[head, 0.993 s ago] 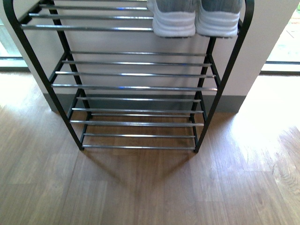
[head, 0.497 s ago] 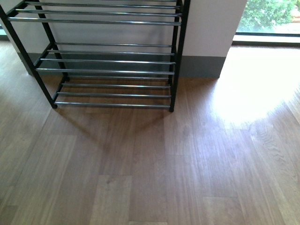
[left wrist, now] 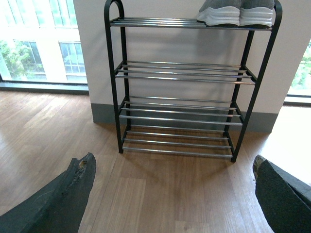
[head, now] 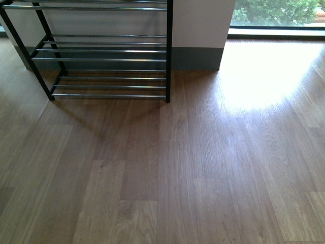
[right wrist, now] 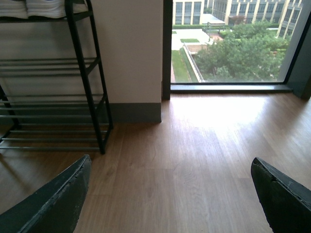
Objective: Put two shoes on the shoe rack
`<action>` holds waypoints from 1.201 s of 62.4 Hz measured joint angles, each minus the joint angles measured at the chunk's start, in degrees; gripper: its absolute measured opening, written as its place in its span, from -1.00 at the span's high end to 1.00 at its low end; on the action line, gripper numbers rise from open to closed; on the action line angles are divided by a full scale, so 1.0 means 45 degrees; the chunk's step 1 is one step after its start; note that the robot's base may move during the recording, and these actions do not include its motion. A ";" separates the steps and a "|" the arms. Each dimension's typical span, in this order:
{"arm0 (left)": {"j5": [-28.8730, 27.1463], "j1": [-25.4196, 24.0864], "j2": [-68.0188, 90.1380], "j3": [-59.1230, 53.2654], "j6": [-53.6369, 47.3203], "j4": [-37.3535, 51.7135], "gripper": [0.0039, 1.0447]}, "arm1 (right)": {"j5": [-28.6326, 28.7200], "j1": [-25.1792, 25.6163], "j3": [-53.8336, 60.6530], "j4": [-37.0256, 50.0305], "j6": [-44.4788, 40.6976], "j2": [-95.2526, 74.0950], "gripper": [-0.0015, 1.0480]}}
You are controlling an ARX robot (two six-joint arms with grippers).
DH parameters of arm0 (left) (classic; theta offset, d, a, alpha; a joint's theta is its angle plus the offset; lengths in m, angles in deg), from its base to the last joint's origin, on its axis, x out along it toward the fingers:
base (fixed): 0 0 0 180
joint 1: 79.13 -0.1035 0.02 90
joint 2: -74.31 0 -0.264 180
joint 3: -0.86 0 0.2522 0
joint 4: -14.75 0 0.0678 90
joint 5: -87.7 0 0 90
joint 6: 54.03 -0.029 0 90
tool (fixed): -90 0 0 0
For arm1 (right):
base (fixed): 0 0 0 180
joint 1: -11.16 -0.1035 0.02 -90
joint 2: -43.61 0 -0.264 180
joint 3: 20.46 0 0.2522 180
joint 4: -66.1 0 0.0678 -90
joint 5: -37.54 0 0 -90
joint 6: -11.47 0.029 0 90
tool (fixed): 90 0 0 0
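Shoes, look: two shoes, one [left wrist: 218, 10] and its mate [left wrist: 256, 10], grey knit uppers over thick white soles.
Shoes, place: top tier of the shoe rack [left wrist: 184, 76], touching side by side, well ahead of and higher than the left gripper [left wrist: 172, 162], at the rack end nearer the right gripper [right wrist: 170, 164].
Shoes, heading: long axes cross the chrome bars, toward the wall [left wrist: 92, 53]; one end of each faces out. Heel or toe, cannot tell.
Left gripper: fingers [left wrist: 73, 194] spread wide, nothing between them.
Right gripper: fingers [right wrist: 58, 204] likewise wide apart and empty.
Edges: black frame post [right wrist: 82, 63] bounds the shoes' end; all three lower tiers bare.
Open room: wooden floor [head: 203, 168] lies clear between both grippers and the rack, running to the window [right wrist: 233, 43] beyond the right gripper.
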 joint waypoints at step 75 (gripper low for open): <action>-0.0005 0.0000 0.0000 0.0000 0.0005 0.0000 -0.83 | 0.0010 0.0000 0.0000 -0.0005 0.0000 0.0000 -0.82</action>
